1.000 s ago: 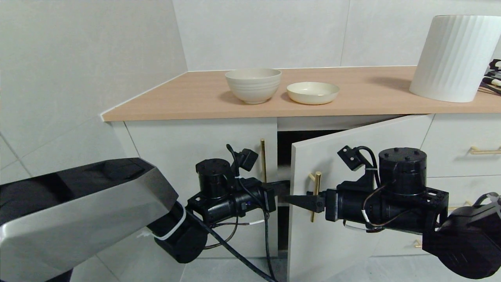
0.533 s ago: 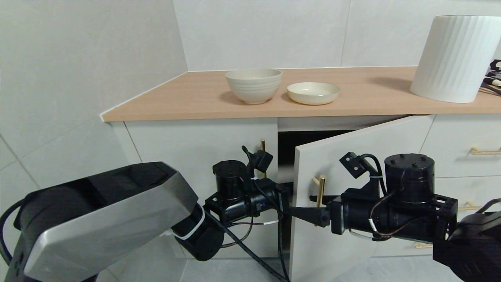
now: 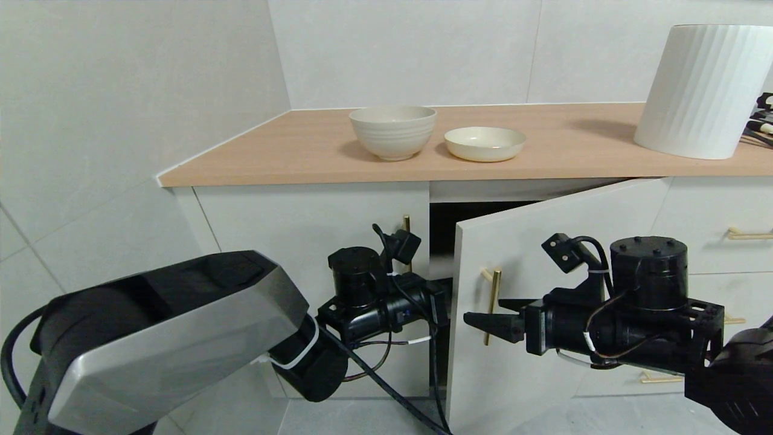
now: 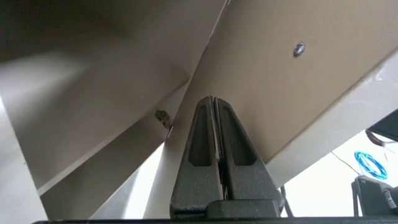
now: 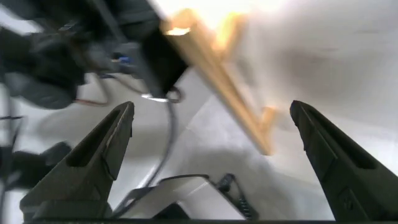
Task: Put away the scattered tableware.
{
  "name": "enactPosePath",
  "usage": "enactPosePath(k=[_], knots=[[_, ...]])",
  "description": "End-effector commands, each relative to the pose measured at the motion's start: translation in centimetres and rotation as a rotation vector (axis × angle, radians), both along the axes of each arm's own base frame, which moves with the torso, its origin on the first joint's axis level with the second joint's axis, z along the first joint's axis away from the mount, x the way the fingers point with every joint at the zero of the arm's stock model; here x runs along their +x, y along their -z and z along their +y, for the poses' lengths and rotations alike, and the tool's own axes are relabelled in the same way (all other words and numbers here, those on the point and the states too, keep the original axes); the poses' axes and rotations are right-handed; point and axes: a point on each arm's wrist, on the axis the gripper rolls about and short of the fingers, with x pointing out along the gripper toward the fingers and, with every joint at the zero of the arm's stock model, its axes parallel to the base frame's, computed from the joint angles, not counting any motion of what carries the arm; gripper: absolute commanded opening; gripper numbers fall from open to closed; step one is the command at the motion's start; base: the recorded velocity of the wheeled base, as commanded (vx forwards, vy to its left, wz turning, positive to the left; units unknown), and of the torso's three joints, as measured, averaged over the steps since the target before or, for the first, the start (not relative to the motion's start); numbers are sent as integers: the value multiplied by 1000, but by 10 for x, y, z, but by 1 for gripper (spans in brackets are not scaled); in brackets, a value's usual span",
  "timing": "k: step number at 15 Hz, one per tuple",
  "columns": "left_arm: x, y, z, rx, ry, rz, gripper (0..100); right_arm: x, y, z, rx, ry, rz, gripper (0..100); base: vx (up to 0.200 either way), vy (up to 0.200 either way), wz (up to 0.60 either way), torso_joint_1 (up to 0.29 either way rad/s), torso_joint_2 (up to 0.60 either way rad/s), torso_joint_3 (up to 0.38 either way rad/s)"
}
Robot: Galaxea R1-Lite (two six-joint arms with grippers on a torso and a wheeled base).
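On the wooden countertop (image 3: 290, 151) stand a cream ribbed bowl (image 3: 392, 132) and, just to its right, a shallow cream dish (image 3: 485, 143). Below them the right cabinet door (image 3: 561, 229) is ajar, with a dark gap beside it. My left gripper (image 3: 442, 291) is shut and empty, its tip poked into that gap; the left wrist view shows its fingers (image 4: 202, 134) pressed together behind the door's inner face (image 4: 280, 81). My right gripper (image 3: 486, 309) is open, its fingers (image 5: 93, 165) on either side of the door's gold handle (image 3: 493, 299) (image 5: 217, 81), not touching it.
A tall white ribbed container (image 3: 703, 90) stands at the counter's right, with dark utensils (image 3: 762, 118) beyond it. Drawers with gold handles (image 3: 749, 232) lie to the right of the door. The left door (image 3: 314, 241) is closed; a tiled wall runs along the left.
The door swung a little further open. My right gripper stayed open and drew back a little to the right. My left arm moved right, putting its shut tip into the gap.
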Motion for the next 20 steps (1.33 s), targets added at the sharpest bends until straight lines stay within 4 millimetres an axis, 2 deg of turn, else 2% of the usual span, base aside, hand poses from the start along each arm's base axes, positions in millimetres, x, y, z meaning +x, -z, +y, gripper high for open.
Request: enactPosePath(k=[1,5,8,13,19,20], knots=[[-4,-14,-6,-24,18,-31,0,-5,-3,-6,-42,74,-30,100,0,0,0,0,0,0],[-16,-24,-7,-16,38,-17,0,-49,-18,-30,-114,68,49,100,0,0,0,0,0,0],[-19,-24,-6,-14,44,-12,0,-71,-25,-42,-110,57,52,100,0,0,0,0,0,0],[-20,-22,-8,-9,50,-6,0,-76,-20,-42,-122,44,66,100,0,0,0,0,0,0],[-19,-21,-9,-10,50,-5,0,-80,-20,-37,-125,14,64,100,-200,0,0,2,3,2],[-19,-21,-9,-11,52,-6,0,-81,-19,-36,-127,10,65,100,0,0,0,0,0,0]])
